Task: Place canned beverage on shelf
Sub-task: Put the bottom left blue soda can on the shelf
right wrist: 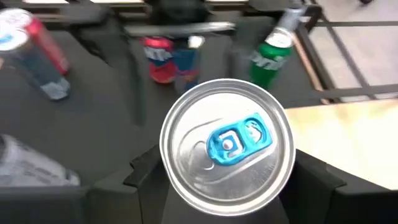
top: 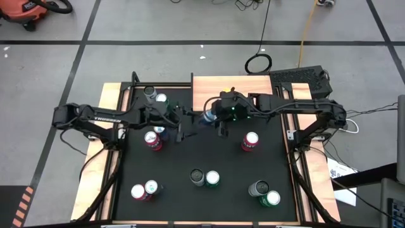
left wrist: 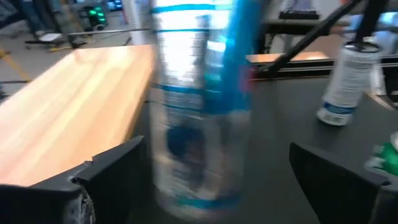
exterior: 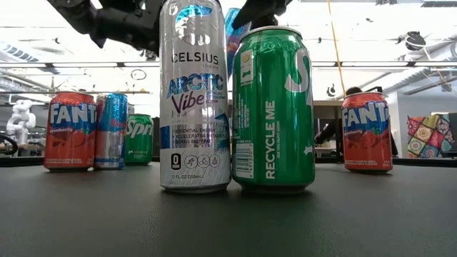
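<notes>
Where shelf (top: 235, 84) ends, right end effector (right wrist: 227, 180) grips can (right wrist: 227, 147).

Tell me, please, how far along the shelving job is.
Done: nothing; the shelf shows no can yet. In hand: the right gripper holds a blue-tabbed can beside the shelf, the open left gripper facing it. Left: setting it down; others, like a Fanta can, wait.

Bench (top: 202, 202): black mat, light-wood border. Shelf (top: 209, 88): light wood. Celsius can (exterior: 194, 96): silver with blue lettering. Sprite can (exterior: 273, 107): green, white lettering. Fanta cans (exterior: 69, 130): red-orange, white lettering. Held can (right wrist: 227, 147): silver lid, blue tab.
</notes>
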### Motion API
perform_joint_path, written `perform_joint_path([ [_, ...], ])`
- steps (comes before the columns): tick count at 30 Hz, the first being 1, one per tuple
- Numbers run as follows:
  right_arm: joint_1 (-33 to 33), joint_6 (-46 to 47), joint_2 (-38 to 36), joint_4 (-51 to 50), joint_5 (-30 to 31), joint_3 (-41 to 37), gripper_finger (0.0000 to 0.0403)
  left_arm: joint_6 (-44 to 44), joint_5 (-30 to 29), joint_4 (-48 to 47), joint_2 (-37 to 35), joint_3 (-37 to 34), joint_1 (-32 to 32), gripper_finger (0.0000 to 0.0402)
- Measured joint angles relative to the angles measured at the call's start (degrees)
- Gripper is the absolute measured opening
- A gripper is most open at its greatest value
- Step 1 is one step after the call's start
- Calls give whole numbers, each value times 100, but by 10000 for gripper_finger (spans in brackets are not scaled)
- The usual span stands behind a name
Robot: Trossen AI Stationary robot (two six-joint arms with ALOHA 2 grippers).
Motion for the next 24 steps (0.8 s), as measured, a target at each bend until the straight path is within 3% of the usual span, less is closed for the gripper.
perform_joint_path([
  [6, 109, 75, -1, -19, 38, 0, 230, 187, -380, 57, 62, 18, -2, 391],
  [16, 110, -682, 33, 473, 18, 2, 231, 547, 59, 894, 381, 22, 32, 385],
  [24, 55, -712, 29, 511, 42, 2, 231, 488, -2, 913, 357, 80, 194, 289],
])
